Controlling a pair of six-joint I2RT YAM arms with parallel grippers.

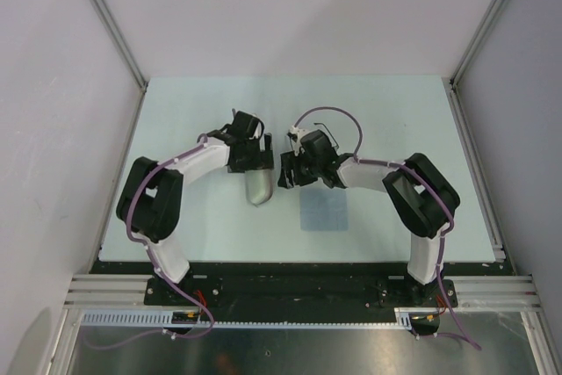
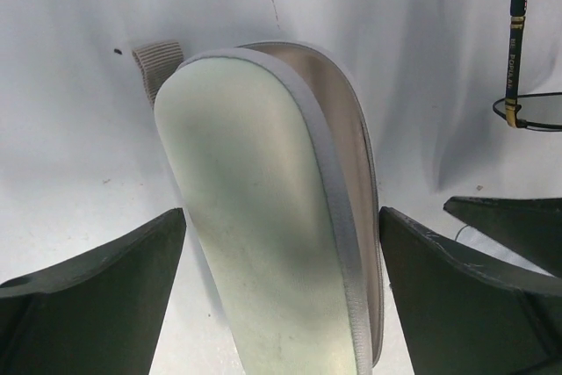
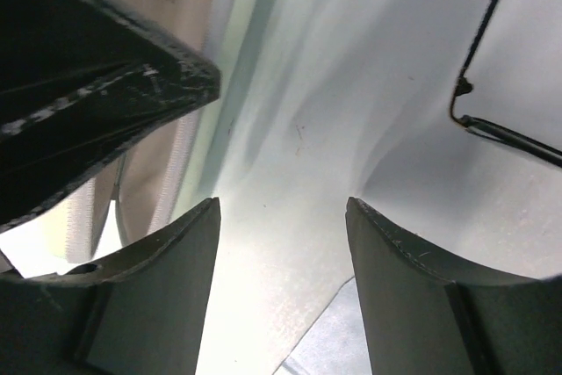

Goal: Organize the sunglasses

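Pale bench (image 1: pixel 395 111): oblong beige case (image 1: pixel 258 187) sat mid-bench. Left end effector (image 2: pixel 281 212) was spread wide astride it; couldn't tell if it gripped. Right end effector (image 3: pixel 283 204) was open and empty. Thin dark wire-framed sunglasses (image 2: pixel 537 110) lay mid-bench beside the case. Step looked like pickup: next, left jaws close on the case.

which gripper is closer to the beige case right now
Left. The left gripper straddles the beige case, jaws open on either side of it. The right gripper sits just to the case's right in the top view, open around nothing.
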